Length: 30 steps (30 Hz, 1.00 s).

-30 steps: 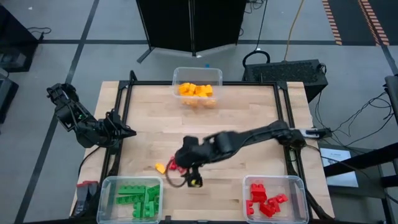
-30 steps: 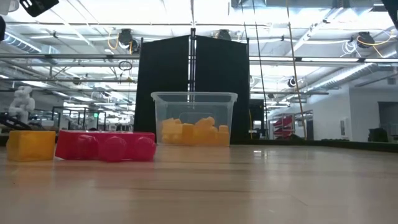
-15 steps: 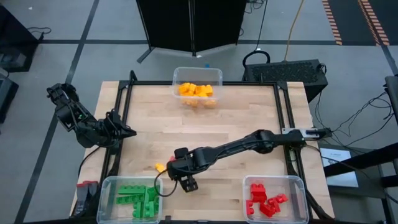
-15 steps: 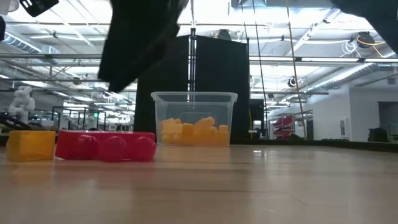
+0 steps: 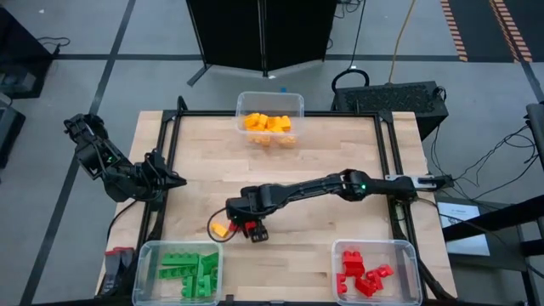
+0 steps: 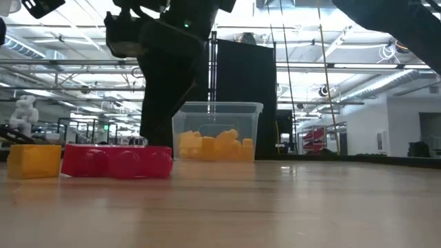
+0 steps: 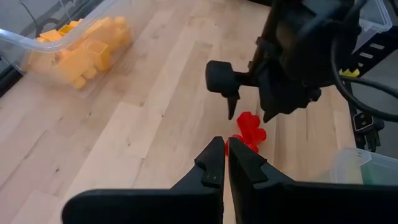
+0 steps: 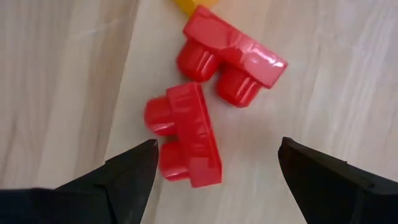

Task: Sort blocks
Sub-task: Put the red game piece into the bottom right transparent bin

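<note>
Two red blocks (image 8: 233,53) (image 8: 186,140) lie side by side on the wooden table (image 5: 323,161), studs toward the side. A yellow block (image 5: 221,229) lies just beyond them toward the left edge. My right gripper (image 8: 217,148) is open and points steeply down over the nearer red block; its fingers (image 8: 134,171) stand on either side of that block, clear of it. In the low view the red blocks (image 6: 117,162) and the yellow block (image 6: 34,160) rest flat on the table below it. My left gripper (image 7: 225,163) is shut and empty, waiting at the table's left edge (image 5: 174,180).
A clear bin of yellow blocks (image 5: 269,115) stands at the far edge. A bin of green blocks (image 5: 180,270) sits at the near left corner and a bin of red blocks (image 5: 376,270) at the near right. Bare wood lies between them.
My right gripper has come down from well above the table toward the red blocks, moving a little toward the left edge and tipping steeper. It has entered the low view from above. Its fingers have stayed open. The blocks have not moved.
</note>
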{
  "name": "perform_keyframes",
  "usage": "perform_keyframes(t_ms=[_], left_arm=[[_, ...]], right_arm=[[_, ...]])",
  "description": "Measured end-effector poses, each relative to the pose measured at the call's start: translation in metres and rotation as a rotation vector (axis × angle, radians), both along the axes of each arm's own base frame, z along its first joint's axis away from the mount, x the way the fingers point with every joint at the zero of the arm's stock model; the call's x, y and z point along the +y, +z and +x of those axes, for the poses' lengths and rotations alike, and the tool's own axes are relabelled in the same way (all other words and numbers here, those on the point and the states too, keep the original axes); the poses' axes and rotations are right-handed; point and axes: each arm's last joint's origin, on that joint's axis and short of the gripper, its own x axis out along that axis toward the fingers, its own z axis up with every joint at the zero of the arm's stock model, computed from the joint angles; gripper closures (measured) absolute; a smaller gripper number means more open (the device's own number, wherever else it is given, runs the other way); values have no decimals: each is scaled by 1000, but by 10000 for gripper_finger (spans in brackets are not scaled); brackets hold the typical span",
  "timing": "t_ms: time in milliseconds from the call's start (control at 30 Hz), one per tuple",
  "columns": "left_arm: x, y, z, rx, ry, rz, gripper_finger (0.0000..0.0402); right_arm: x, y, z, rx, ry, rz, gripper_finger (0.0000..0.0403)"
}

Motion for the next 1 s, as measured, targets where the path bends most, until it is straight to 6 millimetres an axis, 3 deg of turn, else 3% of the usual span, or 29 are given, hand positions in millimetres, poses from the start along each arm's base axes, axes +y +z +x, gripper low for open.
perform_keyframes(t_ms=[267, 433, 600, 767, 1000], left_arm=[[0, 0, 0, 7, -9, -5, 398], [0, 0, 0, 10, -22, 10, 398], [-1, 0, 0, 16, -29, 2, 398], [-1, -1, 0, 22, -36, -5, 398], [-1, -1, 0, 23, -37, -7, 398]], right_arm=[[2, -5, 2, -1, 33, 23, 78], [-3, -30, 4, 74, -12, 23, 87], [-3, -42, 3, 115, -8, 33, 134], [-3, -45, 3, 131, -26, 37, 217], [-2, -44, 2, 137, -73, 50, 225]])
